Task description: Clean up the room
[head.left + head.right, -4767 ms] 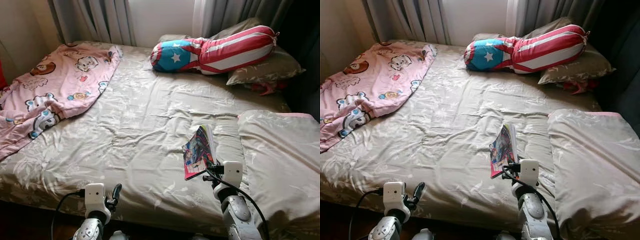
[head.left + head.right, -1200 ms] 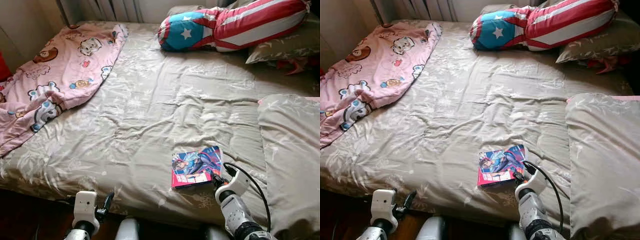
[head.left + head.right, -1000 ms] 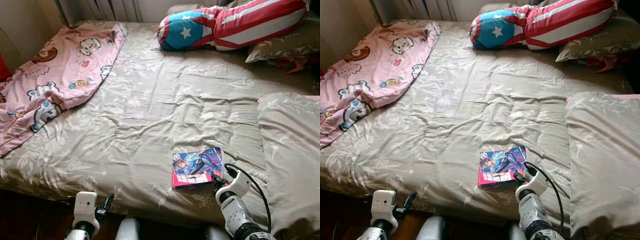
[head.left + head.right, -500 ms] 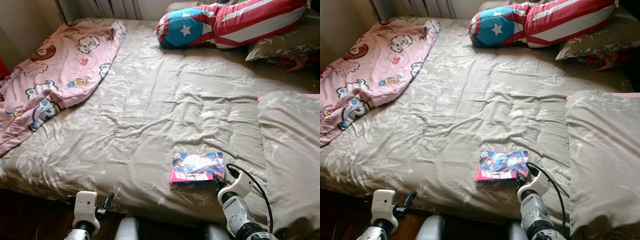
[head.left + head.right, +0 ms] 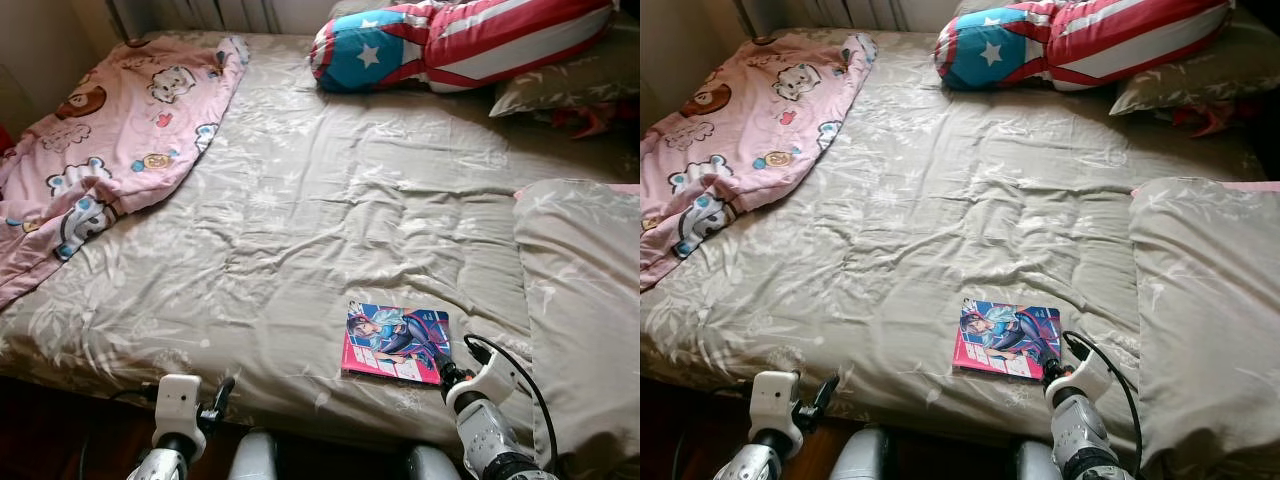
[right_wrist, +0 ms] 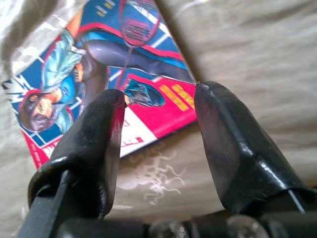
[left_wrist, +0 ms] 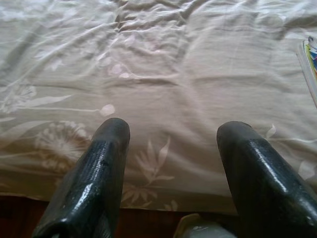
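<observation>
Lay flat on the bed (image 5: 300, 200) near its front edge: comic book (image 5: 397, 342); right gripper (image 6: 158, 124) spread wide, book corner just ahead of the fingertips, apparently untouched; left gripper (image 7: 171, 144) likewise open, idle; risked pinching sheet instead of thin cover, or nudging book off.

Colourful comic book (image 5: 397, 341) lies flat, cover up, on the bed (image 5: 330, 210).

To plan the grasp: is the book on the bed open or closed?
Closed. The book lies flat on the bed, only its front cover showing.
</observation>
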### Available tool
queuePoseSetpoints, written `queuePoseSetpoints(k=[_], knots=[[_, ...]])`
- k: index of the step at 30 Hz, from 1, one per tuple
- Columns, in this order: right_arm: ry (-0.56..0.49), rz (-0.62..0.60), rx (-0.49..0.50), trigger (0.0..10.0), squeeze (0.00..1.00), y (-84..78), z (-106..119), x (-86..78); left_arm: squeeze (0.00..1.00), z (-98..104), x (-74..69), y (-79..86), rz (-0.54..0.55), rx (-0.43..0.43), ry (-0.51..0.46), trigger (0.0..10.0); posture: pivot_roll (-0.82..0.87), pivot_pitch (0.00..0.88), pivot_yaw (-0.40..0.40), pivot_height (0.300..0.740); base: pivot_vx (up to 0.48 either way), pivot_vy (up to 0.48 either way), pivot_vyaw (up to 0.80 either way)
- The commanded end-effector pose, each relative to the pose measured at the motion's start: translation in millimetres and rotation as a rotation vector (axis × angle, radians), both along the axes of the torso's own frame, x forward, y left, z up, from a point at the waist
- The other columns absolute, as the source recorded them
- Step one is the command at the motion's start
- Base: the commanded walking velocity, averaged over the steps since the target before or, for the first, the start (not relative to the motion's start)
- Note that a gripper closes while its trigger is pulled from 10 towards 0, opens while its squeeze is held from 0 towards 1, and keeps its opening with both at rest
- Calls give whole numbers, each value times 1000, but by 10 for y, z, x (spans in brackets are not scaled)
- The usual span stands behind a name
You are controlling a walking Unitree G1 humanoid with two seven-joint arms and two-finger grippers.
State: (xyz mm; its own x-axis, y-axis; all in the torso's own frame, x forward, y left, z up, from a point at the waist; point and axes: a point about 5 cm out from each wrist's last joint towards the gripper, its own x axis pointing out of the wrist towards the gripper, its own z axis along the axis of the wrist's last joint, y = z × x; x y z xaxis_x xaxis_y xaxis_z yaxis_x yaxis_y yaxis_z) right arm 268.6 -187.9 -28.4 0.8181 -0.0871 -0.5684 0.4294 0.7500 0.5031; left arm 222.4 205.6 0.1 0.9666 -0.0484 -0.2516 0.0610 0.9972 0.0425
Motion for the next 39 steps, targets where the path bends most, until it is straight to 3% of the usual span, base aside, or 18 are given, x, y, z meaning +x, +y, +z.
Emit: queuePoseSetpoints(k=[1, 9, 16, 22, 31, 39], knots=[[44, -11, -5, 10000, 0, -27, -89, -113, 0, -90, -62, 1, 4, 6, 50, 10000, 107, 166, 27, 653, 0, 0, 0], [55, 136, -154, 10000, 0, -66, -119, -178, 0, -205, -2, -31, 59, -36, 106, 10000, 60, 105, -12, 653, 0, 0, 0], [85, 227, -289, 10000, 0, -77, -206, -329, 0, -397, -100, -35, 109, -51, 211, 10000, 28, 56, -46, 653, 0, 0, 0], [86, 338, -293, 10000, 0, 61, -285, -438, 0, -542, -205, -56, 147, -60, 299, 10000, 19, 23, -65, 677, 0, 0, 0], [243, 349, -329, 10000, 0, -37, -467, -734, 0, -689, -322, -77, 119, -46, 437, 10000, 11, 0, -44, 737, 0, 0, 0], [355, 398, -349, 10000, 0, -72, -587, -962, 0, -718, -339, -8, 174, -57, 484, 10000, 15, 0, -28, 740, 0, 0, 0]])
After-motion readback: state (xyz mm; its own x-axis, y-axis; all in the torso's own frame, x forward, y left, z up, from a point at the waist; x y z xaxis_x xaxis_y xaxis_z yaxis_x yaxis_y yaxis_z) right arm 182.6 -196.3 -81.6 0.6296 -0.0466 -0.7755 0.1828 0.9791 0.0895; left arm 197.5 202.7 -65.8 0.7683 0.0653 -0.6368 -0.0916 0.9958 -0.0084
